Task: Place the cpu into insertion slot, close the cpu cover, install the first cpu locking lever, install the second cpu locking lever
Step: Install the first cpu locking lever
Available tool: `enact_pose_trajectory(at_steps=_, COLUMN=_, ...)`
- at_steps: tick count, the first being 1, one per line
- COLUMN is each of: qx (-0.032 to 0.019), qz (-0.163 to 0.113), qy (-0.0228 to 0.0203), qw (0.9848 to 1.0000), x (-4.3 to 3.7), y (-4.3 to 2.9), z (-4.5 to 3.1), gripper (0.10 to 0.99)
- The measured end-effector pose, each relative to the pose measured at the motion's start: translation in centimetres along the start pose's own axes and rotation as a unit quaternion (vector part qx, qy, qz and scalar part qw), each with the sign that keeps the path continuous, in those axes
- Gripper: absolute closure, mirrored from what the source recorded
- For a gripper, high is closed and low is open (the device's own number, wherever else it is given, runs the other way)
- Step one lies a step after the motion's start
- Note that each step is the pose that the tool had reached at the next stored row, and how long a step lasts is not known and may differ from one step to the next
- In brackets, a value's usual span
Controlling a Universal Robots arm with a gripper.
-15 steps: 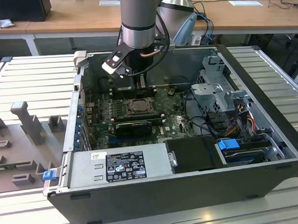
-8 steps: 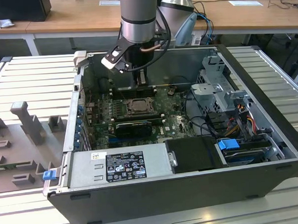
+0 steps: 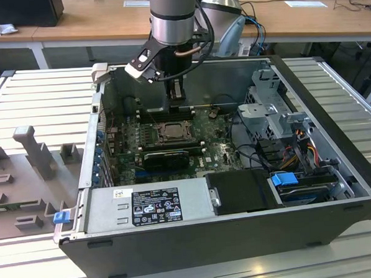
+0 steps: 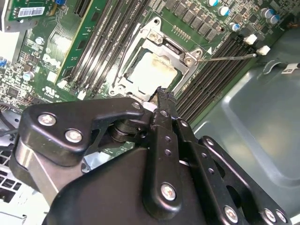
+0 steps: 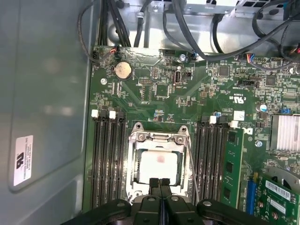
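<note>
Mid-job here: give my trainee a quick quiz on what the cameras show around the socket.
1. True or false: the cpu is seated, with the cpu cover down around it.
2. Choose: the gripper has its fingers A) spread wide, B) shut together, C) around a cable.
3. Fill in: long black memory slots run along ____ sides of the cpu cover.
Key: 1 true; 2 B; 3 two.

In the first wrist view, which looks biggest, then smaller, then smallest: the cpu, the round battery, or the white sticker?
Largest to smallest, as they look in the first wrist view:
1. the cpu
2. the white sticker
3. the round battery
</note>
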State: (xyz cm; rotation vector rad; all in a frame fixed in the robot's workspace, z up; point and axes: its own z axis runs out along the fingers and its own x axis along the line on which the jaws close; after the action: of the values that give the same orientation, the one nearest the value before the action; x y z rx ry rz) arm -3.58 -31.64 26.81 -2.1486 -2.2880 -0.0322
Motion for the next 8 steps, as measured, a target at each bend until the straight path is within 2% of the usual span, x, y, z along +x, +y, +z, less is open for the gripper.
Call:
enact_pose_trajectory(at_steps=4, qx=0.0005, qz=-0.03, qy=0.0004, qw=0.9995, x=0.0, y=0.0, z=0.01, gripper=0.98)
enact_pose_trajectory(at_steps=6, qx=0.0011, qz=-0.064, qy=0.0007, qw=0.9979, x=0.0, y=0.0, z=0.08, gripper=0.98)
enact_pose_trajectory(at_steps=8, qx=0.0014, qz=-0.086, qy=0.0011, qw=0.9963, x=0.0, y=0.0, z=0.1, gripper=0.98)
